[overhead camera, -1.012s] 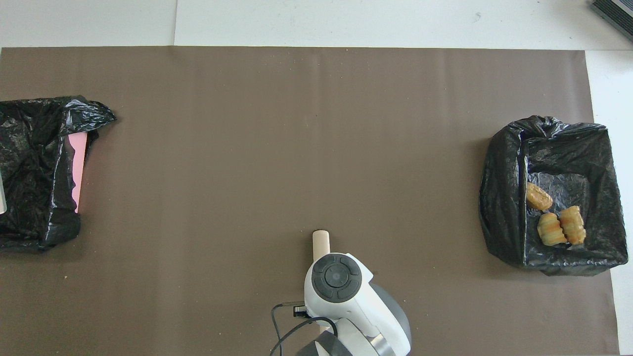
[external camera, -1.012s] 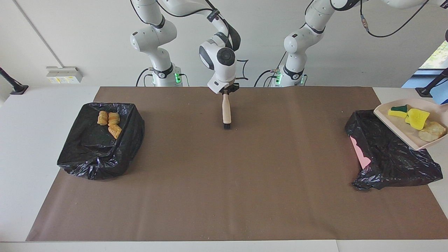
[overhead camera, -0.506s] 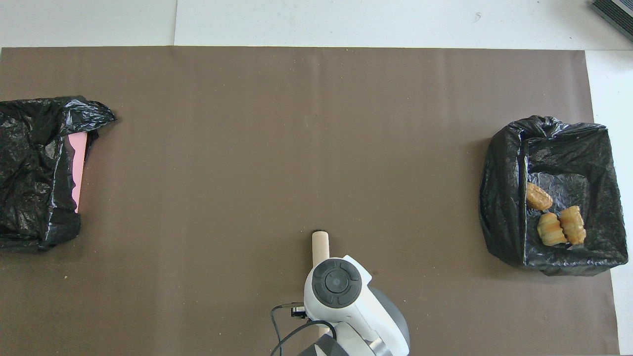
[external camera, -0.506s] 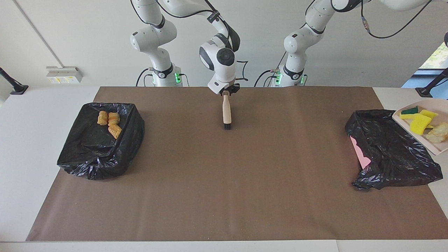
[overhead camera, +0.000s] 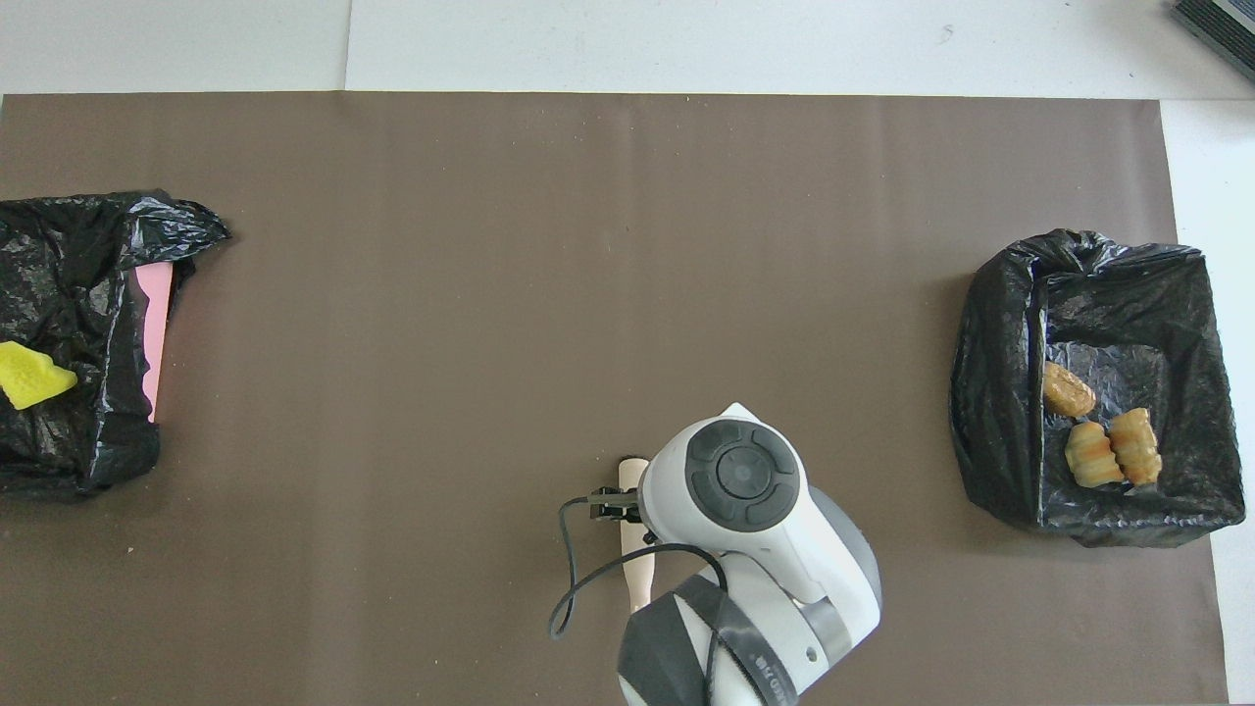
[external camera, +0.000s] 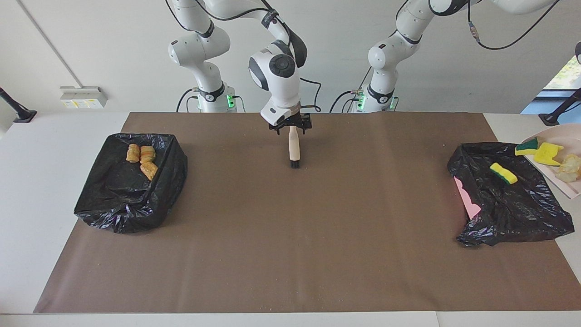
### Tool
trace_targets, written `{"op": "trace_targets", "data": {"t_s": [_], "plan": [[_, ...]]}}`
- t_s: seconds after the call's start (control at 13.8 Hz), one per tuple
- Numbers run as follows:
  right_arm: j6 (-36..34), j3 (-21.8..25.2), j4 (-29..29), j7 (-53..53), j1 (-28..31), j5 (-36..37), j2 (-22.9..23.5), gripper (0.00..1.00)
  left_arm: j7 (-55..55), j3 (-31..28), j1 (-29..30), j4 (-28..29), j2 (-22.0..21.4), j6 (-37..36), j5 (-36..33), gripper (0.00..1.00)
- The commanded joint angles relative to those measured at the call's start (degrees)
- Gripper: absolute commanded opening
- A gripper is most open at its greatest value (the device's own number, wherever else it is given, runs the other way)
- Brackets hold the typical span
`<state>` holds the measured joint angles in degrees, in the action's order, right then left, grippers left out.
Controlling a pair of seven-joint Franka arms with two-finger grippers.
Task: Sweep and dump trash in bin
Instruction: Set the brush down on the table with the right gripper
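Right gripper (external camera: pixel 290 126) is moving above the bristle end of the brush (external camera: pixel 294 147), jaws apart and nothing in them. The brush is lying flat on the brown mat (external camera: pixel 290 254), mid-table close to the robots. My read: sweeping is finished, so the brush is parked there, out of the way of both bins, and the right arm is moving away from it.

The left gripper is out of frame in both views. It's closed. The dustpan (external camera: pixel 571 144) is hanging tilted in the air over the bin (external camera: pixel 508 213) at the left arm's end, so I'm judging it's clamped on the pan's handle, though I can't see that.

The tilt is there to let the trash slide off. One yellow sponge (external camera: pixel 503 173) is already lying on that bin's black liner. Two more sponges (external camera: pixel 547 153) and a beige chunk (external camera: pixel 569 167) are sitting on the pan, so the dump is approx. a quarter done.

The pastry pieces (external camera: pixel 141 160) are sitting in the other bin (external camera: pixel 127 200), at the right arm's end.

Risk: the liner is slumping over the opening, so pieces may be landing on top of it, not inside.
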<state>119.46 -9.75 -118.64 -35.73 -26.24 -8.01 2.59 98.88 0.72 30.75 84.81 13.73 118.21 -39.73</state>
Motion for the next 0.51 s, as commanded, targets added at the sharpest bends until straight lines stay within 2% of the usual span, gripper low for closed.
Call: {"op": "trace_targets", "data": {"t_s": [0.0, 0.14, 0.29, 0.43], "plan": [[-0.45, -0.53, 4.72, 4.17, 7.41, 4.3, 0.66, 1.0, -4.12, -0.63, -2.01, 0.09, -0.11, 0.62, -4.03, 0.0], [-0.97, -0.45, 7.09, 5.14, 10.76, 9.21, 0.4, 1.0, -8.24, -0.63, -4.29, 0.18, -0.19, -0.35, -9.02, 0.0], [-2.37, -0.45, 9.81, 5.23, 13.13, 13.36, -0.3, 1.0, -9.14, -0.63, -4.82, 0.35, -0.28, -0.35, -9.75, 0.0], [-7.02, -0.45, 15.16, 5.32, 15.6, 13.46, -0.3, 1.0, -9.14, -0.63, -4.83, 0.79, -0.63, -0.35, -9.31, 0.0]]}}
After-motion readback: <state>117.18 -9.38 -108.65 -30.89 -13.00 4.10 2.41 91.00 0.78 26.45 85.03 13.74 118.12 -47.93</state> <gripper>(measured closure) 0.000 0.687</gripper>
